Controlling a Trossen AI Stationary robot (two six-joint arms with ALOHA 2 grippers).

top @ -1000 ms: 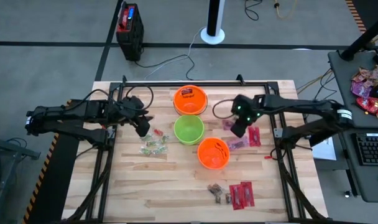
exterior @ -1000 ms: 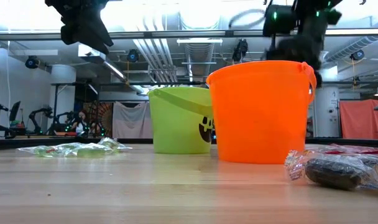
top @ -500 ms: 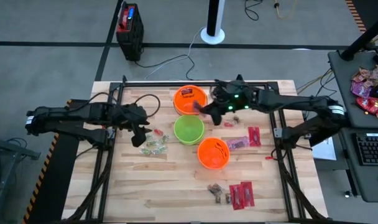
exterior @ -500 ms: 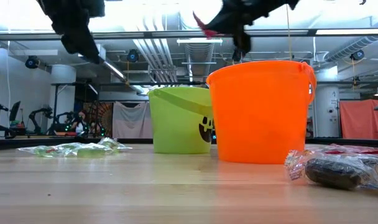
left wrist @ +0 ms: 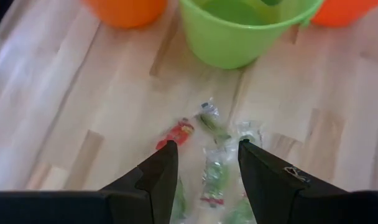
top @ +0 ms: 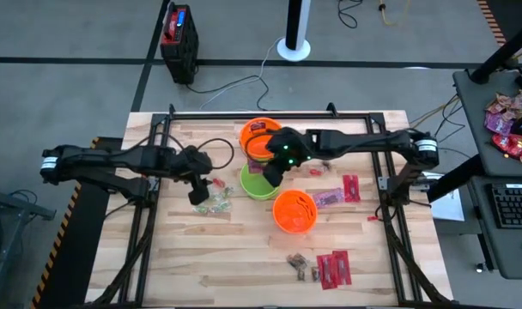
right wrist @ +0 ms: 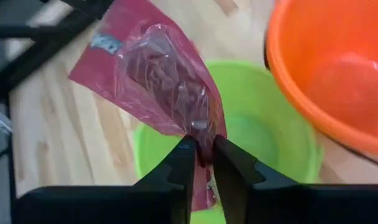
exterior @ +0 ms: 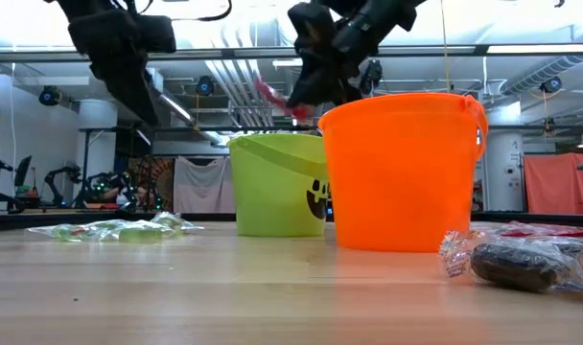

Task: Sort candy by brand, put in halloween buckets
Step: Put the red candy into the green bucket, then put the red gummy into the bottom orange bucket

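Left tool [left wrist: 204, 163], at roughly 9 o'clock from the lime green bucket [top: 260, 178]: parted, nothing between its fingers, hovering above a cluster of pale green-yellow candy [top: 213, 199] on the table [top: 209, 257]. Among those wrappers, one small red-wrapped piece [left wrist: 175, 132] (brand unreadable). Cluster partly hidden by the tool in the high view; from the low view, only a flat glint of clear wrappers [exterior: 114, 229] low on the table.

At centre, three buckets in a loose line: far orange bucket [top: 255, 130] at 12 o'clock from the green one, partly covered by the right arm; near orange bucket [top: 294, 212] at about 4 o'clock from the green one. In the low view, near orange bucket [exterior: 403, 171] blocking only the right edge of the green bucket [exterior: 278, 184], the far one hidden behind the green.

Right tool [right wrist: 203, 155]: starting to open on a pink-purple packet [right wrist: 161, 78], held in the air over the green bucket's rim. Packet's lower end hidden behind the fingers; print illegible.

Further right on the table: another pink-purple packet [top: 328, 198] and a red packet [top: 351, 188] at 3 o'clock from the buckets. Near 5 o'clock, more red packets [top: 334, 266] beside small dark brown pieces [top: 301, 267] (count unclear).
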